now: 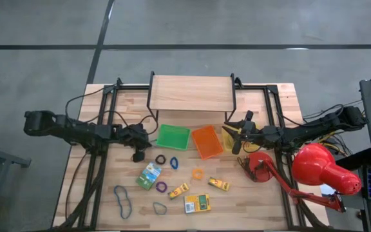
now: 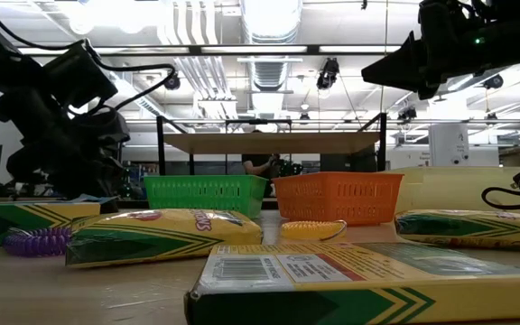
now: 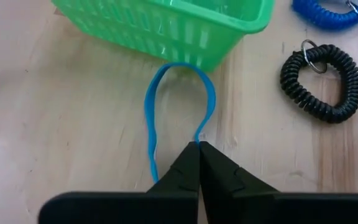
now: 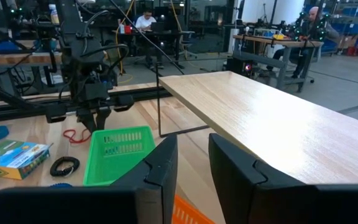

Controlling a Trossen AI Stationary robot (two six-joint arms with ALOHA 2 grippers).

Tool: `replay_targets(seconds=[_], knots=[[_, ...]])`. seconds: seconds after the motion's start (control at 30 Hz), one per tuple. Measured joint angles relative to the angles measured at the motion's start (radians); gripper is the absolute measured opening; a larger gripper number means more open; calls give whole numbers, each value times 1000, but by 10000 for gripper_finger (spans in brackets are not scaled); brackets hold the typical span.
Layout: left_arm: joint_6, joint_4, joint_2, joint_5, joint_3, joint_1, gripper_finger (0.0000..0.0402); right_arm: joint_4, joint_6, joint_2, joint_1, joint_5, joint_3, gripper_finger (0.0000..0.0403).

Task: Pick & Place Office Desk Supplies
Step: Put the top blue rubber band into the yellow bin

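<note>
My left gripper [image 3: 198, 144] is down on the table beside the green tray [image 3: 166, 25], shut on a thin blue rubber band [image 3: 179, 68]. The band's loop lies flat on the wood with its far bend against the tray's wall. In the high view this gripper [image 1: 138, 156] stands left of a black coil band [image 1: 160, 159] and a blue coil band [image 1: 174, 163]. My right gripper [image 4: 191, 146] hovers mostly shut and level above the yellow tray [image 1: 228, 139], holding nothing. Several printed boxes, such as the green box [image 1: 149, 175], and other bands lie nearer the front. My left gripper pinches one strand of the blue band [image 3: 197, 138] between its two fingertips, a single thin strand on the loop's near side. The fingers come slanting down from the table's left. The band lies slack on the table, and its other strand [image 3: 150, 149] passes beside the finger.
The orange tray [image 1: 207, 140] sits between the green tray and the yellow tray. A wooden shelf [image 1: 192, 93] stands at the back. A big red lamp [image 1: 324, 169] fills the right front. Yellow boxes [image 1: 197, 203] and loose bands [image 1: 122, 200] dot the front.
</note>
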Motion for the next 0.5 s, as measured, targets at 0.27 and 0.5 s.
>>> replay_targets(seconds=[0.27, 0.5], knots=[[-55, 4, -83, 10, -1, -1, 4, 0, -1, 0, 0, 0, 0, 82], [-94, -30, -194, 14, 0, -1, 4, 0, 0, 0, 0, 0, 0, 73]])
